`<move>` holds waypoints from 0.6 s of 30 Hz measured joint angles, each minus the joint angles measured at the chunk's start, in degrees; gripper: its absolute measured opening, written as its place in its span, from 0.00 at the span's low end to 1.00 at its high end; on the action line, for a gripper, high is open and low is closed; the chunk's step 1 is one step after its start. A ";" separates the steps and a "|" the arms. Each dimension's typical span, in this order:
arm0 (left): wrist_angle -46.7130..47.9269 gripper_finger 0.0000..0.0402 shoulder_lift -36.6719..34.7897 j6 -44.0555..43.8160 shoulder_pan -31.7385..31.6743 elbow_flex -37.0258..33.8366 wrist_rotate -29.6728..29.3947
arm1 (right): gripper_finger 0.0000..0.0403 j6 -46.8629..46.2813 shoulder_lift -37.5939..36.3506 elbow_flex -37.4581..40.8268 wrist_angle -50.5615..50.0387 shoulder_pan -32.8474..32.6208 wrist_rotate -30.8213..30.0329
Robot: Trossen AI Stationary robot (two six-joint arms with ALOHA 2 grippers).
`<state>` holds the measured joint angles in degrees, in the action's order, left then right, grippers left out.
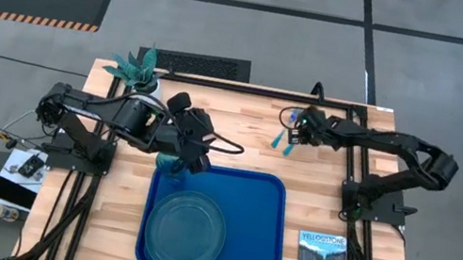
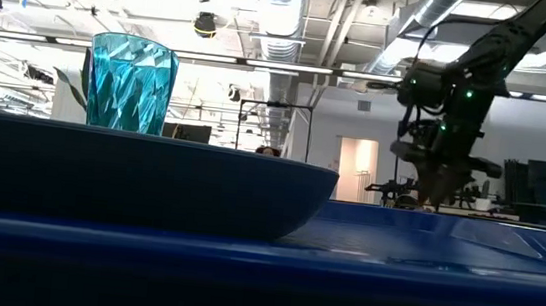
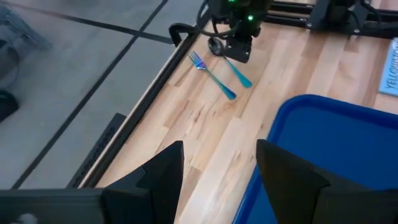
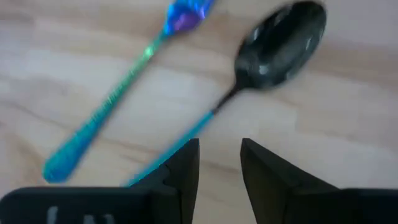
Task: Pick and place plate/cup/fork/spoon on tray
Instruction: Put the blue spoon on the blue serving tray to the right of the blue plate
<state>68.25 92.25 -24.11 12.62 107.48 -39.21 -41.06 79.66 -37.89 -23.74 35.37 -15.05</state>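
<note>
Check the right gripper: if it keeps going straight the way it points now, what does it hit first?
Most likely the spoon. The right gripper is open and points down at the table, its left finger close to the spoon's teal handle. The fork lies beside that line. Remaining height is unclear.

We see a pale wood-grain table (image 1: pixel 247 147), a glossy, plastic-looking tray (image 1: pixel 256 235), a faceted translucent cup (image 2: pixel 131 84), a mirror-shiny dark bowl on the spoon (image 4: pixel 273 46), and a possibly iridescent fork (image 4: pixel 124 87).
</note>
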 joint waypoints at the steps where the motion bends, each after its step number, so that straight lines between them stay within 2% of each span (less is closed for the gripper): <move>1: 0.02 0.47 0.00 -0.15 0.00 0.00 -0.26 | 0.35 -0.36 -0.09 0.02 1.15 0.14 -0.06; 6: 0.41 0.47 0.00 -0.60 -0.02 0.00 -0.24 | 0.33 -3.37 2.52 0.02 4.01 0.78 0.10; 13: 2.42 0.47 0.00 -1.92 -0.02 0.00 -0.21 | 0.32 -4.11 10.80 -0.11 10.54 1.16 2.95; 18: 3.30 0.47 0.00 -2.68 0.16 -0.02 -0.08 | 0.31 -3.33 13.80 -2.11 5.17 1.45 2.24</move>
<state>71.55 92.25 -26.78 12.78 107.46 -39.29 -44.40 93.46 -40.00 -18.57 36.82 -12.81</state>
